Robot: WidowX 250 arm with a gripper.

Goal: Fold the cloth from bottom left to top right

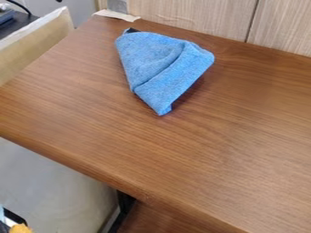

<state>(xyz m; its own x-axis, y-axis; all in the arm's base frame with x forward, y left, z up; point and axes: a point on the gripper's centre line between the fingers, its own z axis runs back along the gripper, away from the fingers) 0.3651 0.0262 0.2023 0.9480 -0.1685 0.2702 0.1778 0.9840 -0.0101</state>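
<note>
Brown wood-grain surface (182, 154), front edge rounded. Blue cloth (155, 54) lying toward back, folded into rough wedge, narrow tip toward front. Pale strip (117, 15) at far upper-left corner.

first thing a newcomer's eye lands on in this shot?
The bright blue cloth, folded and creased into a rough wedge toward the back of the brown wooden table, its narrow tip pointing to the front. Next, probably the small orange item at the bottom-left corner of the view, well below the table's front edge.
</note>
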